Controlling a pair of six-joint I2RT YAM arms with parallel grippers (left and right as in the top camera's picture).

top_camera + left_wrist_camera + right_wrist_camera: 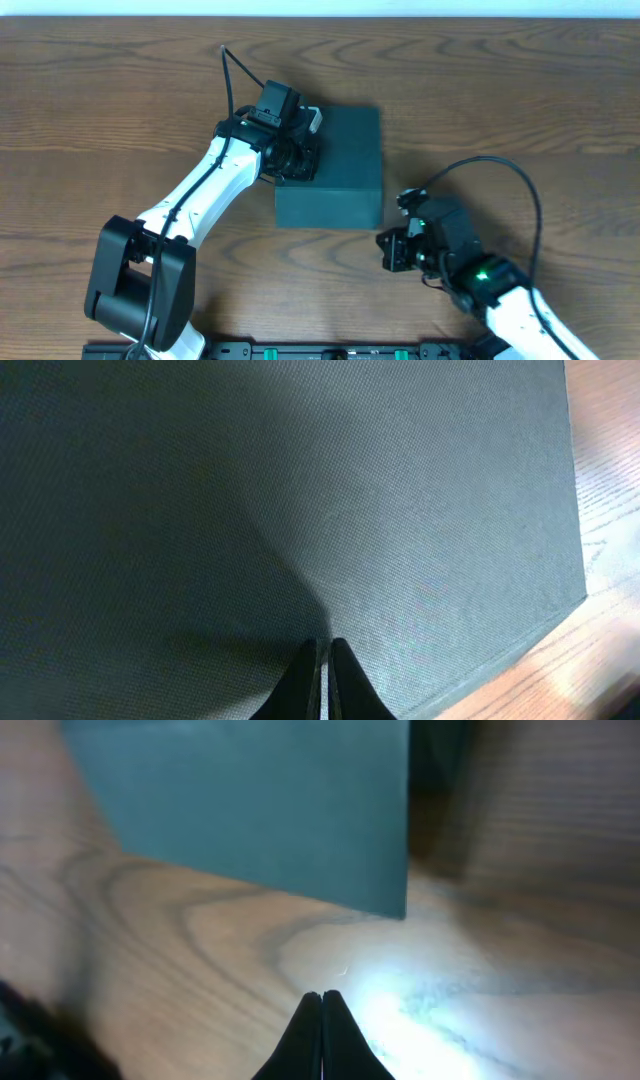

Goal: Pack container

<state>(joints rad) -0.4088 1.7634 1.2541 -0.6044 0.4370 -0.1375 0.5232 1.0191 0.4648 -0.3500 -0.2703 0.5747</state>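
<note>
The dark teal container [340, 170] sits with its front flap open in the middle of the wooden table. My left gripper [297, 160] is over its left edge, shut with nothing between the fingers. In the left wrist view the matte lid of the container [300, 510] fills the frame and the shut left gripper [324, 645] points down at it. My right gripper [392, 250] rests low on the table, just off the box's front right corner, shut and empty. The right wrist view shows the container [260, 810] ahead of the shut right gripper [322, 995], apart from it.
Bare wooden table [520, 100] surrounds the box on all sides. A black rail [320, 350] runs along the table's near edge between the arm bases. A bright light patch lies on the wood in front of the right fingertips [330, 1005].
</note>
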